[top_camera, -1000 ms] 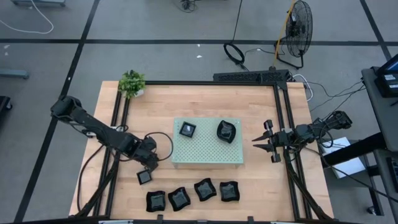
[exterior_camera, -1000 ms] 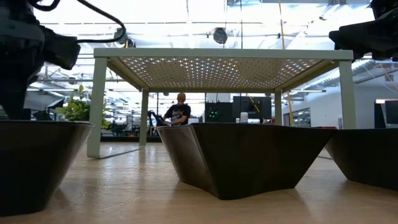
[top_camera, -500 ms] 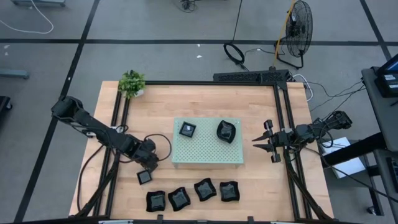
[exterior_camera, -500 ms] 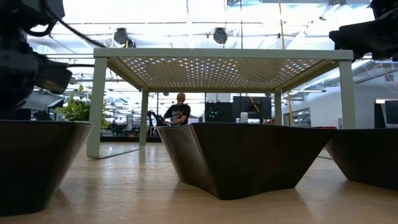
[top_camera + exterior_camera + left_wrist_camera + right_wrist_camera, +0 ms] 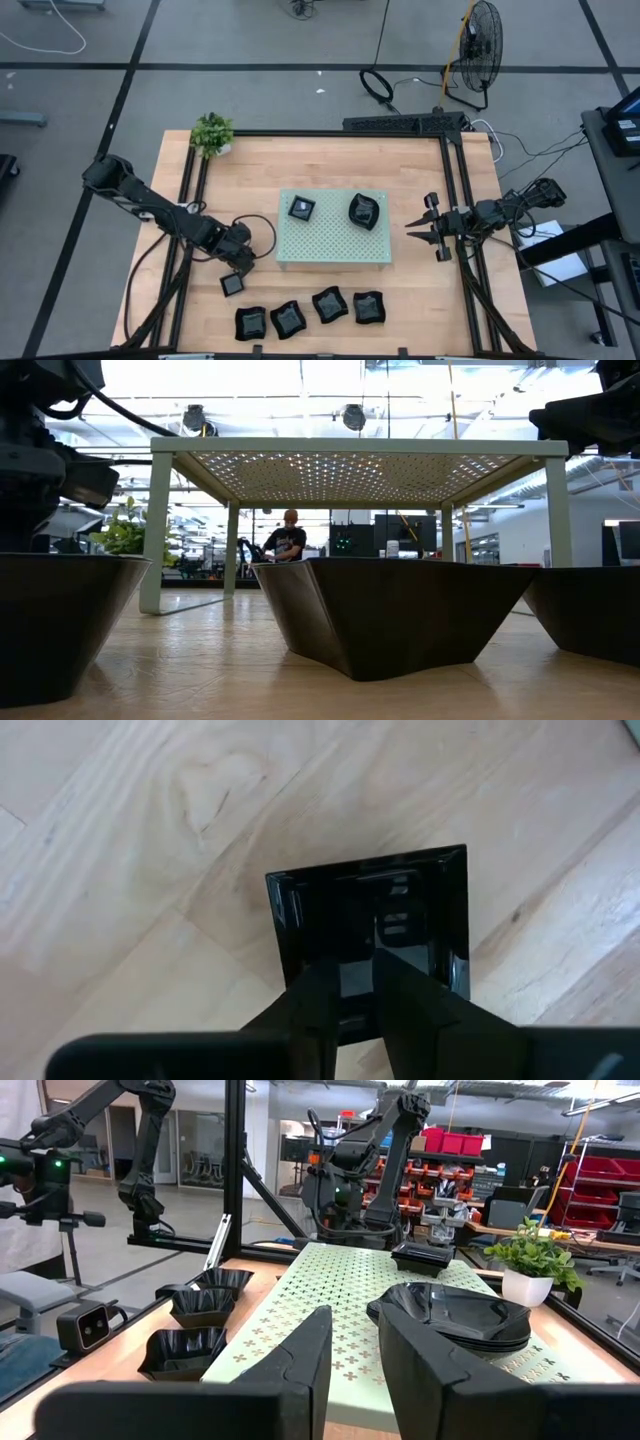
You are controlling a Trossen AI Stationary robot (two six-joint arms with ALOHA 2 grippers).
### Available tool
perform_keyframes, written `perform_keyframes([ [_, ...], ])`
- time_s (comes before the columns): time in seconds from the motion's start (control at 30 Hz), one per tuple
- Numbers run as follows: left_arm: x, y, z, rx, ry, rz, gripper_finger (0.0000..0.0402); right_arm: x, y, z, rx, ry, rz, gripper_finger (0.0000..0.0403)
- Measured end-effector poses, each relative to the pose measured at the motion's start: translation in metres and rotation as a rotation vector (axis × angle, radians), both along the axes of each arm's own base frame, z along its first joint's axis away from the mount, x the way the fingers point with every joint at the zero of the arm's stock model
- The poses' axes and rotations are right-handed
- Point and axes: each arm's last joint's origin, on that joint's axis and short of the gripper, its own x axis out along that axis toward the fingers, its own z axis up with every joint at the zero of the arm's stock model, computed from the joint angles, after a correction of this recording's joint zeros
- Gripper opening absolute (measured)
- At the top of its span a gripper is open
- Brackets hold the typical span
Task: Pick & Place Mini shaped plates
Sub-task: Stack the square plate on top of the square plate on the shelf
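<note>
Though its near rim is hidden, the left gripper point(image 5: 355, 982) is poised over a small square plate point(image 5: 370, 915).

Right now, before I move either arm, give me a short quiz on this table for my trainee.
1. How many plates sit on the green board?
2. True or false: the right pincer holds a plate.
3. Which pincer hangs over the lone square plate on the wood? A left, B right.
Key: 1 more than two, the tiny square plate and the stack of oval plates; 2 false; 3 A, the left pincer.
</note>
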Motion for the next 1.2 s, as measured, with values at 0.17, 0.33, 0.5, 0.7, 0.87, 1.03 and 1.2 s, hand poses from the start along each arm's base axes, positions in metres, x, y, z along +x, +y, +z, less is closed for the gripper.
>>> perform_keyframes([
  [0.17, 0.000, 0.000, 0.000, -0.001, 0.000, 0.004, 0.0029, 0.000, 0.000, 0.000, 0.000, 0.000, 0.000, 0.0075],
  [0.33, 0.000, 0.000, 0.000, -0.003, 0.000, 0.012, 0.0009, 0.000, 0.000, 0.000, 0.000, 0.000, 0.000, 0.0075],
  [0.5, 0.000, 0.000, 0.001, -0.006, -0.005, 0.016, 0.0004, 0.000, 0.000, 0.000, 0.000, 0.000, 0.000, 0.0075],
  [0.7, -0.003, 0.002, 0.001, 0.008, 0.030, 0.033, 0.0005, 0.000, 0.000, 0.000, 0.000, 0.000, 0.000, 0.0075],
  [0.87, -0.004, 0.002, 0.000, -0.001, 0.046, 0.043, 0.0015, 0.000, 0.000, 0.000, 0.000, 0.000, 0.000, 0.0075],
  [1.03, -0.003, 0.006, 0.000, -0.034, 0.063, 0.153, 0.0020, 0.000, 0.000, 0.000, 0.000, 0.000, 0.000, 0.0075],
  [1.2, -0.001, 0.012, 0.000, -0.036, 0.075, 0.255, 0.0021, 0.000, 0.000, 0.000, 0.000, 0.000, 0.000, 0.0075],
])
